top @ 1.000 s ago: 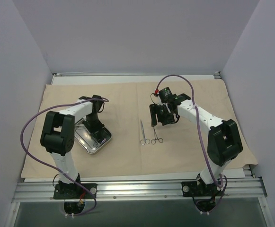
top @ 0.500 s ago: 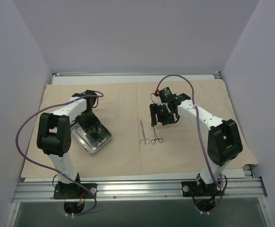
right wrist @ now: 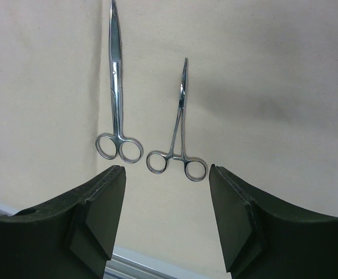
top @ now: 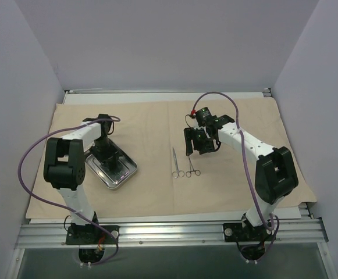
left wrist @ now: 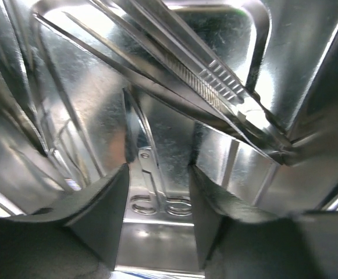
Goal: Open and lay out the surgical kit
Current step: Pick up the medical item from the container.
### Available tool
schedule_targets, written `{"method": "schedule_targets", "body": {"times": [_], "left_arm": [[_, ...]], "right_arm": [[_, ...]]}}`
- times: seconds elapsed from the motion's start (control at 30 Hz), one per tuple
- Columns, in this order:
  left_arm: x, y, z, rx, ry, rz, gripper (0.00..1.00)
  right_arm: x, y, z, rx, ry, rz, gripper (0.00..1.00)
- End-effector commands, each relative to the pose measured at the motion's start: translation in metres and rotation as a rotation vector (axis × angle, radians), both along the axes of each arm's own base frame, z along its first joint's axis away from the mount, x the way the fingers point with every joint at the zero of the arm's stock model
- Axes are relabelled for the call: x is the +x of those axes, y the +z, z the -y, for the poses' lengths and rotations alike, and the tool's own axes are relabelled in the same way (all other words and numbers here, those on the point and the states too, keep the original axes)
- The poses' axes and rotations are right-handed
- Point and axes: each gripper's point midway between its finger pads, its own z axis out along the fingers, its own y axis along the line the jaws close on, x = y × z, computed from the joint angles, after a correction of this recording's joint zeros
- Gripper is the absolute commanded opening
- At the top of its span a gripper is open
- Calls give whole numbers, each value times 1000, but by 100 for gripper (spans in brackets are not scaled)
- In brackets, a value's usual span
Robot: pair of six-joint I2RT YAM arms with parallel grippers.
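Observation:
The beige cloth wrap [top: 157, 192] lies spread flat over the table. The shiny steel tray [top: 129, 172] sits on its left part. My left gripper [top: 105, 152] reaches down into the tray, open. In the left wrist view its fingers [left wrist: 99, 215] stand either side of a ring-handled instrument [left wrist: 147, 168] lying on the tray floor, with tweezers [left wrist: 215, 81] lying across beyond. My right gripper [top: 196, 143] hovers open and empty above the cloth. Long scissors [top: 175, 162] and small forceps [top: 192, 165] lie side by side just in front of it. Both also show in the right wrist view: scissors [right wrist: 117, 87], forceps [right wrist: 180, 122].
White walls close in the table on the left, the back and the right. A metal rail [top: 169, 229] runs along the near edge, and the cloth ends just short of it. Purple cables loop from both arms.
My left arm has swung left and its gripper has shifted towards the tray's far-left end. The right arm, scissors and forceps have not moved.

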Motion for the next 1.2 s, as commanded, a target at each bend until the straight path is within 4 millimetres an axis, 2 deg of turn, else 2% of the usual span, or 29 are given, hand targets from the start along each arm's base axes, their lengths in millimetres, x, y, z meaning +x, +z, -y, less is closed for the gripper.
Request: {"method": "schedule_targets", "body": {"times": [0.0,0.07,0.27,0.3,0.37,0.4,0.53,0.7,0.8,0.97,1.1,1.17], "left_arm": [[-3,-29,-2,17,62,-40,52],[-1,-31,1,17,97,-18,45],[2,-29,2,29,132,18,41],[1,-29,2,28,135,13,33],[2,-29,2,24,124,11,25],[1,-30,3,21,120,8,16],[-1,-20,3,18,100,13,2],[-9,5,3,11,64,31,2],[-9,32,3,2,43,83,2],[-10,63,1,-9,-2,128,2],[-8,82,3,-19,-44,152,2],[-5,91,9,-49,-75,164,2]], "right_arm": [[-2,18,4,8,-8,19,59],[-3,19,5,8,-6,21,59],[-5,22,8,6,-4,31,59],[-5,22,7,7,-3,31,59],[-6,22,8,8,-1,32,59],[-6,23,7,11,1,34,59],[-1,27,7,9,4,47,59],[8,29,-1,32,10,59,59],[16,32,-8,47,19,71,59],[31,34,-22,78,29,78,59],[38,43,-47,165,82,79,59],[35,51,-79,311,166,41,60]]}}
